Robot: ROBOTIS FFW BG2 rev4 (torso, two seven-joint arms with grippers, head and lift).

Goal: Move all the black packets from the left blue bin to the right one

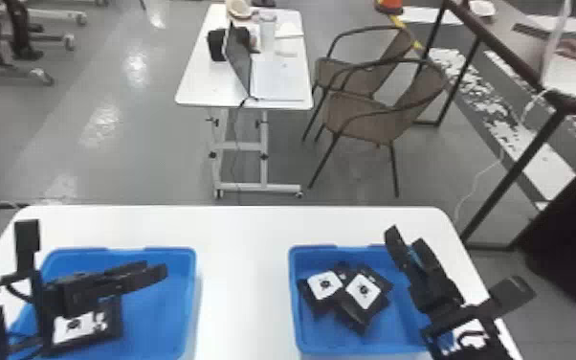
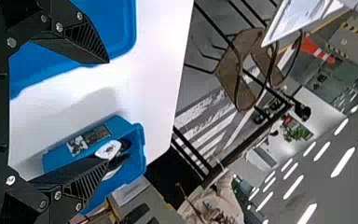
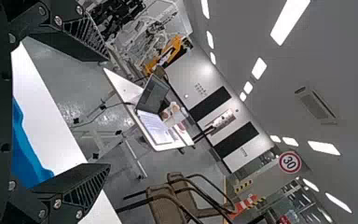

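Across a white bench (image 1: pixel 244 287) in the head view, two blue bins sit apart, side by side. The left blue bin (image 1: pixel 185 297) holds a black packet (image 1: pixel 74 328) with a white label, partly hidden under the left pincer (image 1: pixel 157 269). The right blue bin (image 1: pixel 301 342) contains overlapping black packets (image 1: pixel 356 316), at least two with white labels. The right pincer (image 1: pixel 406 240) is at that bin's outer side, pointing forward and away from the packets. Beyond the bench stand a small white table (image 1: pixel 196 88) with an open laptop (image 1: pixel 277 79) and two brown chairs (image 1: pixel 359 115).

The left wrist view shows the left pincer's two fingers spread wide, with nothing between their tips. Part of the left bin lies near one finger; the right bin, with labelled packets inside, appears farther off, near the other.

From the right wrist, the right pincer's fingers are also well apart and empty. Part of a blue bin is visible on the bench, with the laptop, chairs and ceiling lights (image 3: pixel 291 18) in the background.
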